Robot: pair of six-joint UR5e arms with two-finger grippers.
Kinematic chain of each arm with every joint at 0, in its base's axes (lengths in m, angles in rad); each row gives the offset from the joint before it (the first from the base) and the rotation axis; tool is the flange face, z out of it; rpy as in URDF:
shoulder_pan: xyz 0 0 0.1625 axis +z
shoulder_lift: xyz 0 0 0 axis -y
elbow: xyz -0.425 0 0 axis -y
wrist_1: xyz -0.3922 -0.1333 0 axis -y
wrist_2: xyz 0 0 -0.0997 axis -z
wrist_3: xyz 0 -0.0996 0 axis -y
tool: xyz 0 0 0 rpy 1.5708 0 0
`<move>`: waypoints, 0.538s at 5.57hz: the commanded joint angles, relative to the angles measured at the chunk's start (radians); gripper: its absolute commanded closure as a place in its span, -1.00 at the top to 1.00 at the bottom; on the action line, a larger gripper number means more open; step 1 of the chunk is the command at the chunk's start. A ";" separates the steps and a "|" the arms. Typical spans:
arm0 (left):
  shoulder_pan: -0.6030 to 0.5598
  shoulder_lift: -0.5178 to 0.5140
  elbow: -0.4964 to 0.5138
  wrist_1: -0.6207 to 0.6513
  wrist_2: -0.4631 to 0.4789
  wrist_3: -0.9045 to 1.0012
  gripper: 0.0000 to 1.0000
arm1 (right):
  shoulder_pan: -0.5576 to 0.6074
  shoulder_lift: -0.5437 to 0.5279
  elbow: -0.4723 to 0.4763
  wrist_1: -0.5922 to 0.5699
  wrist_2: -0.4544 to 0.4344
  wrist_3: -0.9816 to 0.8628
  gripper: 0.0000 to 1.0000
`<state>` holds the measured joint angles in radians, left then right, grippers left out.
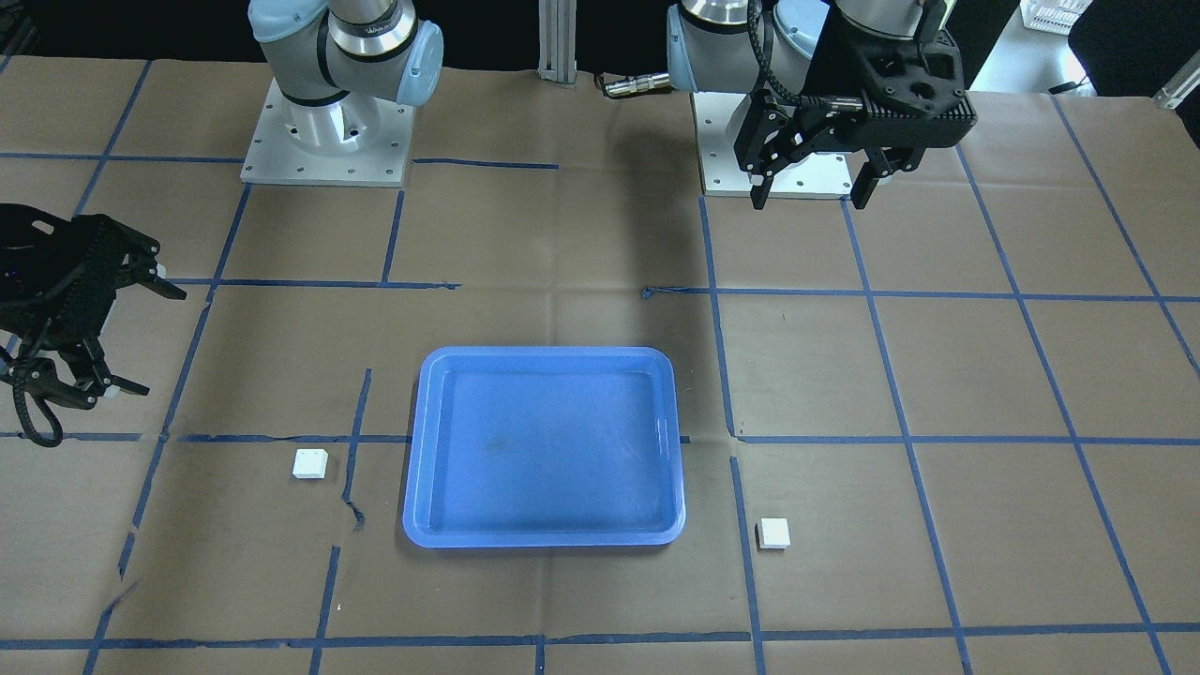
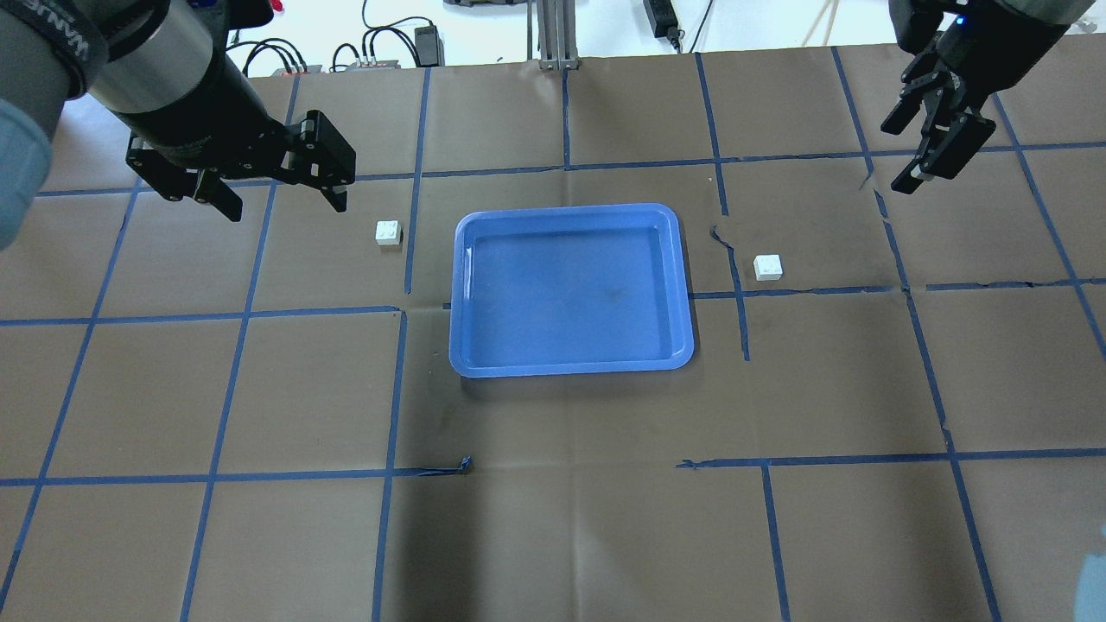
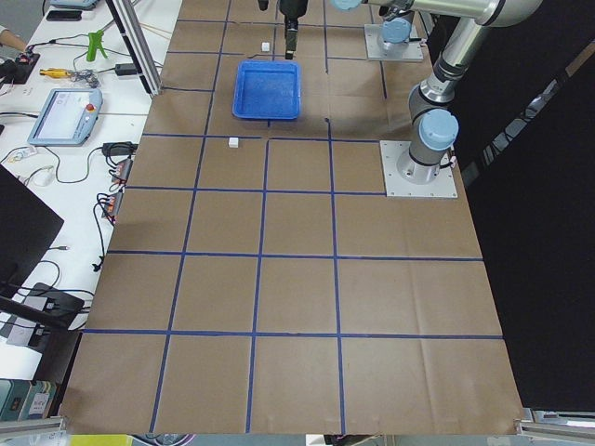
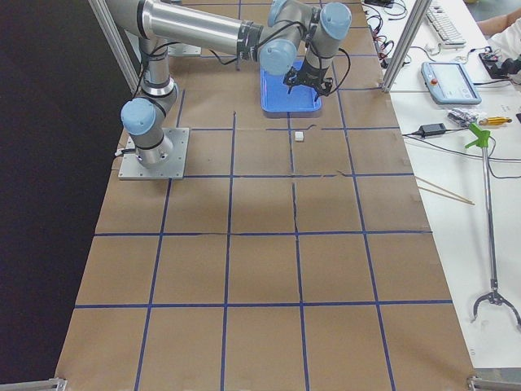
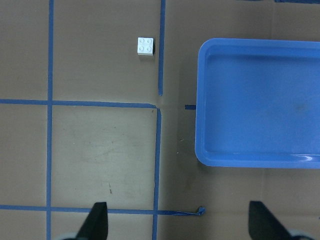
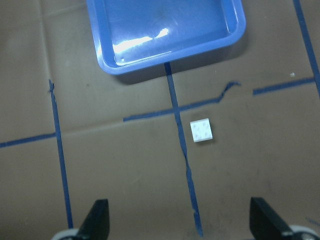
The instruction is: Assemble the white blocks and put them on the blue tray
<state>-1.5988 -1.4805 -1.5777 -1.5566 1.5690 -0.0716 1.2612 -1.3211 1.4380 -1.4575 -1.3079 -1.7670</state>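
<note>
The task stood at its opening step, with nothing picked up and nothing joined. The blue tray (image 2: 570, 289) lay bare in the middle of the worktop (image 2: 553, 518), and the two white blocks sat studs-up on the paper at either side of it, both apart from its rim. One block (image 2: 388, 232) lay on the robot's left and the other block (image 2: 767, 267) on its right. The left hand (image 2: 282, 200) hung above the worktop with its fingers spread wide and empty, near its block but not over it. The right hand (image 2: 905, 149) was likewise open and held nothing, off toward the far right and well apart from its block. In the right wrist view that block (image 6: 201, 131) lay ahead of the fingertips and slightly skewed to them. In my judgement the next move called for each hand to centre over its own block, square its fingers to the flat sides, come down and close. After that, one block would need its studs lined up under the other before pressing.
</note>
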 commanded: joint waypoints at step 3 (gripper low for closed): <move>0.000 0.008 -0.004 -0.005 0.002 0.001 0.98 | -0.100 0.078 0.343 -0.358 0.350 -0.328 1.00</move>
<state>-1.5984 -1.4727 -1.5806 -1.5613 1.5707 -0.0706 1.1766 -1.2568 1.6820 -1.6735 -1.0221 -2.0722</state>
